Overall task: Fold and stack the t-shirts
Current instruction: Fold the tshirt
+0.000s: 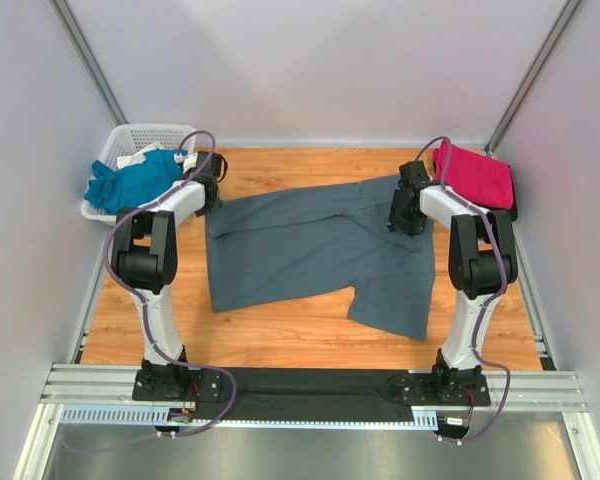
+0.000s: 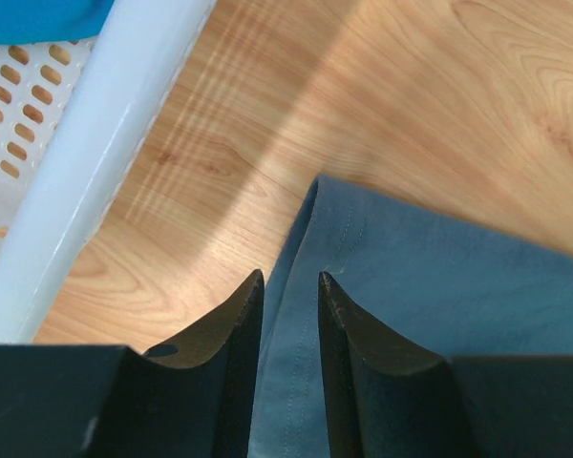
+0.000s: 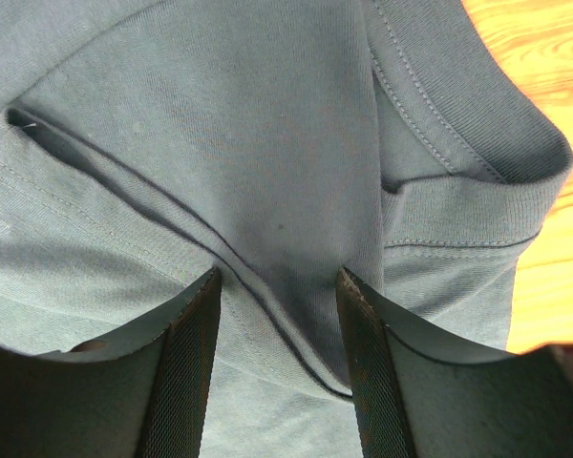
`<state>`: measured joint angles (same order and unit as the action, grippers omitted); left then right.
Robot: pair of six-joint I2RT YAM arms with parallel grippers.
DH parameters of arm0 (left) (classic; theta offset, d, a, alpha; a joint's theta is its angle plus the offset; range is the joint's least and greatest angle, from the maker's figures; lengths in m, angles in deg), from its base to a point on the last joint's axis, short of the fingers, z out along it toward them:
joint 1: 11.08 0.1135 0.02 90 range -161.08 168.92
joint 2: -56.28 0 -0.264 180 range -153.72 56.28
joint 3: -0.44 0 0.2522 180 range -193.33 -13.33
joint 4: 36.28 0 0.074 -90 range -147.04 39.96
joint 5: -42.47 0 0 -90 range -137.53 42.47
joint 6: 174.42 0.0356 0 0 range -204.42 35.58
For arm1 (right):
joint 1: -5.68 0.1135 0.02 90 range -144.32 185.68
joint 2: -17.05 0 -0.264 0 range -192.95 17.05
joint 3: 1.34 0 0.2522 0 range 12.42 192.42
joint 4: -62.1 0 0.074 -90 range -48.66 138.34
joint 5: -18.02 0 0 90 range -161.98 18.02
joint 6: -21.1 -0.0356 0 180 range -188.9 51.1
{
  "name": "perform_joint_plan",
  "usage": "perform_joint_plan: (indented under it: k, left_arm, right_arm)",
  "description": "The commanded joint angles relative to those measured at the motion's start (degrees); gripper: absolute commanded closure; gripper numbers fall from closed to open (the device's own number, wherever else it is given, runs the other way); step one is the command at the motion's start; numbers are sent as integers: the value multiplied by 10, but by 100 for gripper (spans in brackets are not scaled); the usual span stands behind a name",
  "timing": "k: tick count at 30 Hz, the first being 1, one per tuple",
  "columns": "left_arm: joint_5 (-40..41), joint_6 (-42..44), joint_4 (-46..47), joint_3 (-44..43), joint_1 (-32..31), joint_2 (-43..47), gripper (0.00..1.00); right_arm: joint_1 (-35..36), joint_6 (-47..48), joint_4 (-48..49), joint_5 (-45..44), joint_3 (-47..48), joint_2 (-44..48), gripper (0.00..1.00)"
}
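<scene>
— What's closest to the lens?
— The left gripper [image 2: 290, 279]: black fingers a narrow gap apart, straddling the hem corner of the dark slate-grey cotton t-shirt [image 1: 320, 250], not clamped.
— The right gripper [image 3: 279, 277]?
— Jaws apart over the shoulder seam beside the collar; no pinch that I can see.
— So the shirt's length runs left to right?
— Yes, mid-frame on the wooden tabletop [image 1: 280, 335], one end under each arm.
— Containers?
— The white plastic lattice basket [image 1: 130, 132], upper left, holds the teal-blue t-shirt [image 1: 130, 182]. The magenta-pink t-shirt [image 1: 475, 172] lies upper right, outside it.
</scene>
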<state>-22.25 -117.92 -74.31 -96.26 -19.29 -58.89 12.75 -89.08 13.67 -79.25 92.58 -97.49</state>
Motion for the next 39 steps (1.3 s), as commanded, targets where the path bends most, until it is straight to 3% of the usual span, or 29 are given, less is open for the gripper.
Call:
perform_joint_plan:
  k: [1, 17, 24, 27, 37, 39]
  left_arm:
    - [-20, 3, -10, -23, 6, -5, 64]
    - [-99, 17, -31, -69, 35, -49, 70]
    - [-109, 24, -44, -89, 35, -61, 81]
    - [-103, 22, -48, -91, 36, -62, 100]
    - [-95, 29, -38, -77, 36, -37, 100]
    - [-92, 29, -43, -72, 36, -31, 86]
  right_arm:
    - [-7, 14, -29, -11, -6, -9, 48]
    - [-7, 12, -51, -23, 17, -16, 48]
    - [-7, 13, -59, -26, 26, -21, 49]
    - [-7, 12, -61, -26, 29, -22, 49]
    - [-7, 13, -63, -28, 29, -21, 49]
    - [-7, 13, -61, -24, 29, -22, 49]
